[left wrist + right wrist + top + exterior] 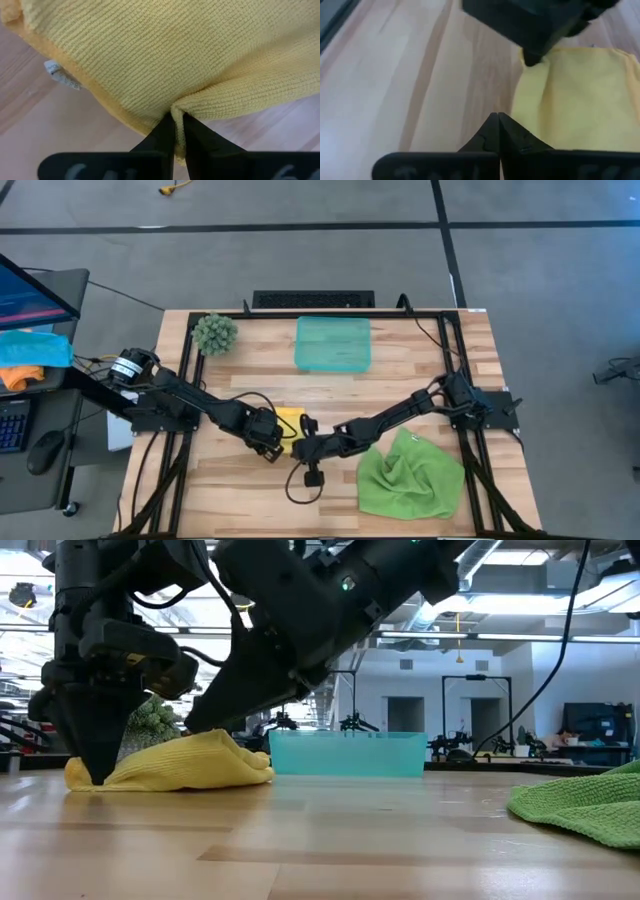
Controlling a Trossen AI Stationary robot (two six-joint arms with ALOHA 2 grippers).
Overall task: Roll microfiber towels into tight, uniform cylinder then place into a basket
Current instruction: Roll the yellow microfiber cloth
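The yellow towel [291,423] lies bunched on the table near its middle, and in the low view it shows as a low heap [175,765]. My left gripper [272,438] stands on the towel's left end and is shut on it [177,116]. My right gripper [303,446] is shut beside the towel's near right edge [498,117]. The green towel [410,475] lies crumpled at the near right. The teal basket [333,343] stands at the far middle. My left gripper pinches a small raised fold of the yellow towel [176,106] between its two fingertips. It comes from above, pointing down [95,770]. The rest of the towel lies slack on the table. My right gripper's shut fingers stand at the yellow towel's edge [516,120]; whether they touch it cannot be told.
A fuzzy green ball [215,333] sits at the far left corner. Bare wood lies between the yellow towel and the basket. The green towel's edge shows at the right of the low view [585,805]. A desk with a blue cloth [35,348] stands off the table's left.
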